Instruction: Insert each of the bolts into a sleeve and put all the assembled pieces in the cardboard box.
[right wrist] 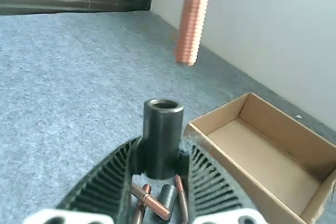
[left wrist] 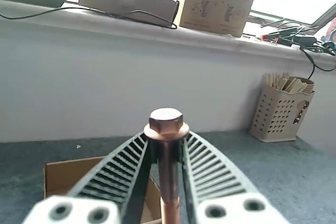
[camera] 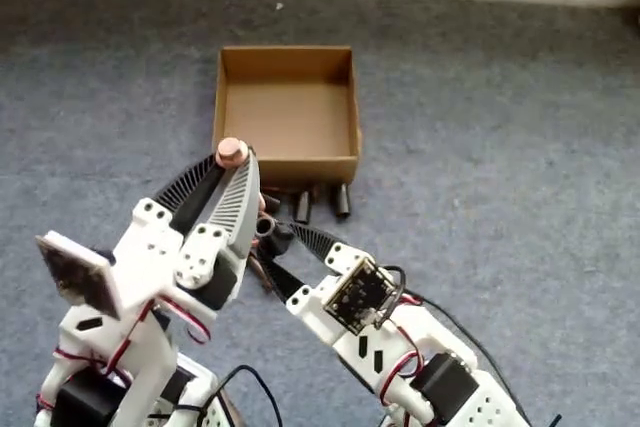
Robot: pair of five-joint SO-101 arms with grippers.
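Grey carpet [camera: 500,147] covers the whole work surface, and a white wall [left wrist: 79,87] rises at its far edge. The cardboard box [camera: 288,167] sits at the far middle, top open, with nothing inside it.

My left gripper [left wrist: 166,142] is clamped on one copper bolt [left wrist: 166,120]. It holds the bolt upright with the hex head on top, over the box's near left corner. My right gripper [right wrist: 159,166] is closed around one black sleeve [right wrist: 163,132], which is also upright with its bore facing up. It is just right of the left gripper and nearer. The bolt's threaded tip hangs above the sleeve's mouth, apart from it and a little off to one side.

Loose sleeves [camera: 302,207] lie on the carpet just beside the box's near wall; I count at least two. Loose bolts [right wrist: 152,203], three as far as I can tell, lie on the carpet beneath my right gripper with one more sleeve among them.
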